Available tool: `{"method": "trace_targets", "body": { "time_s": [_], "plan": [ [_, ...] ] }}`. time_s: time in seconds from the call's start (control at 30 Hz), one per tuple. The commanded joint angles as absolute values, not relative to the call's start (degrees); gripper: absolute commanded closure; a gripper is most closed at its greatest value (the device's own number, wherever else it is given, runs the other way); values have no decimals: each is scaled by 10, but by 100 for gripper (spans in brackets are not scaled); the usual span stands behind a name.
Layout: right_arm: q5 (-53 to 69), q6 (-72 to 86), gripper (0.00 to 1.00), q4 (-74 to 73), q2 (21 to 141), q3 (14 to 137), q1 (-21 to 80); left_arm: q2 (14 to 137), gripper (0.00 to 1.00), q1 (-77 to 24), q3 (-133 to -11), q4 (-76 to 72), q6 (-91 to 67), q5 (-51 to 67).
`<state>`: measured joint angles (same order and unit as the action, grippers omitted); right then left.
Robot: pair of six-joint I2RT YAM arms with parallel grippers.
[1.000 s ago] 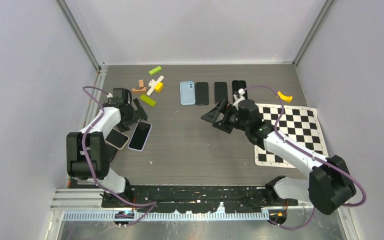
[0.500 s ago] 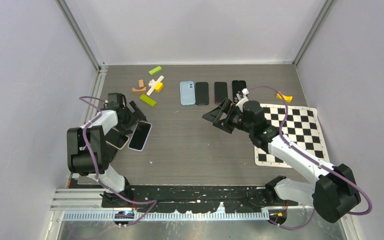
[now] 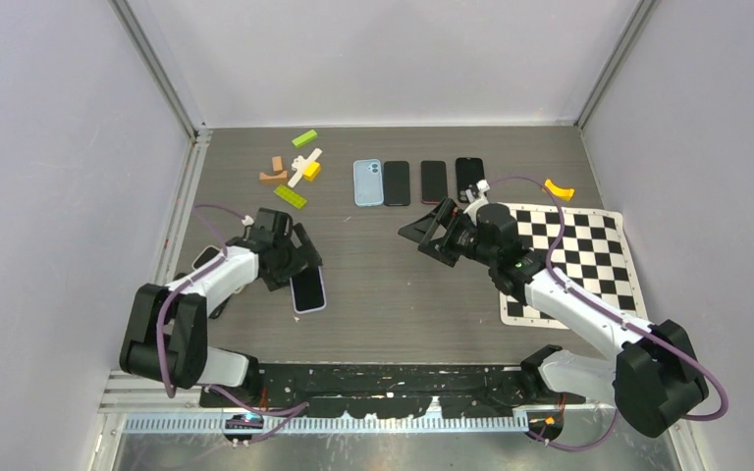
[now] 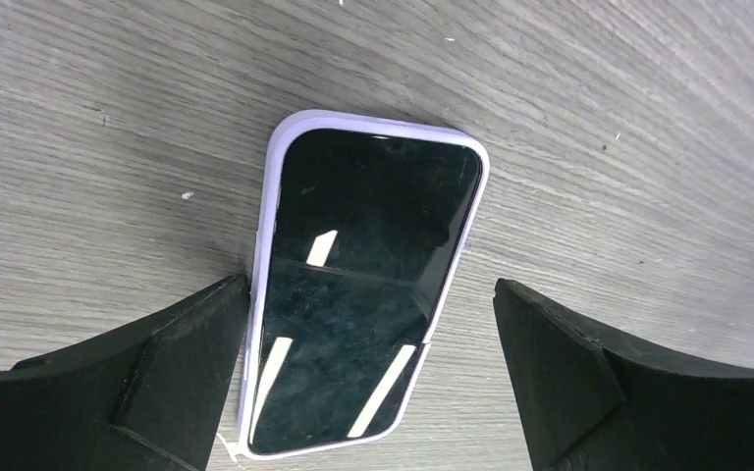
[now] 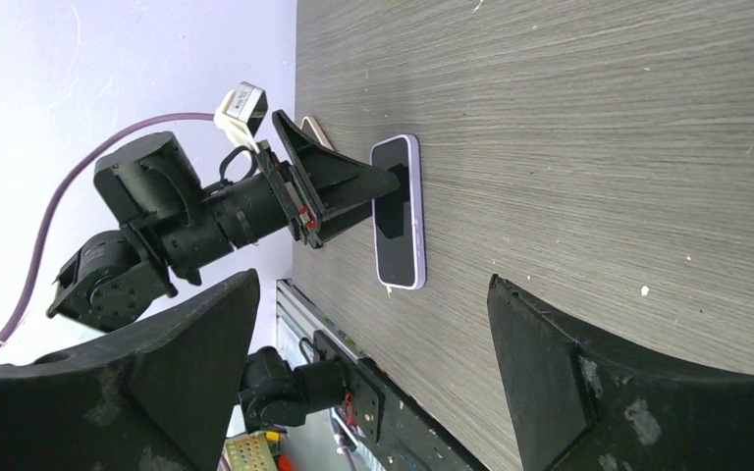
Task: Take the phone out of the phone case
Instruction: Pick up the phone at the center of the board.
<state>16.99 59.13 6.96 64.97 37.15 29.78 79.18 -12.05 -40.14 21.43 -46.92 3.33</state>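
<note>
From above: left hand (image 3: 293,267) spread wide, straddling the phone (image 3: 308,290), flat on the table (image 3: 383,294), left side. Right hand (image 3: 430,232) gapes empty, mid-table.

Left wrist: slick glass, rigid, probably light. The case (image 4: 271,206) rim looks soft, so I'd peel at a corner.

Right wrist: screen up, case on.

The worktop (image 3: 373,294) is a dark grey board with a wood grain, and a few small white specks lie on it. Pale lilac walls close it on three sides: the back wall (image 3: 383,59), the left wall (image 3: 49,196) and the right wall (image 3: 707,147). A left post (image 3: 157,69) and a right post (image 3: 609,64), both of metal, lean up from the far corners. A silver rail (image 3: 147,397) runs along the near edge. The light is soft and even.
</note>
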Motion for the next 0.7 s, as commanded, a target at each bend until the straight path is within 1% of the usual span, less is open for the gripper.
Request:
{"method": "trace_targets", "body": {
  "time_s": [0.0,0.23,0.47,0.67],
  "plan": [
    [158,598,8,106,642,363,301,804,0,-167,-399,265,-443,-41],
    [168,578,8,101,651,366,300,848,0,-234,-437,327,-401,-104],
    [161,579,8,97,667,370,301,876,0,-246,-447,348,-398,-142],
    [137,573,8,74,663,369,301,884,0,-249,-445,338,-399,-140]
  ]
}}
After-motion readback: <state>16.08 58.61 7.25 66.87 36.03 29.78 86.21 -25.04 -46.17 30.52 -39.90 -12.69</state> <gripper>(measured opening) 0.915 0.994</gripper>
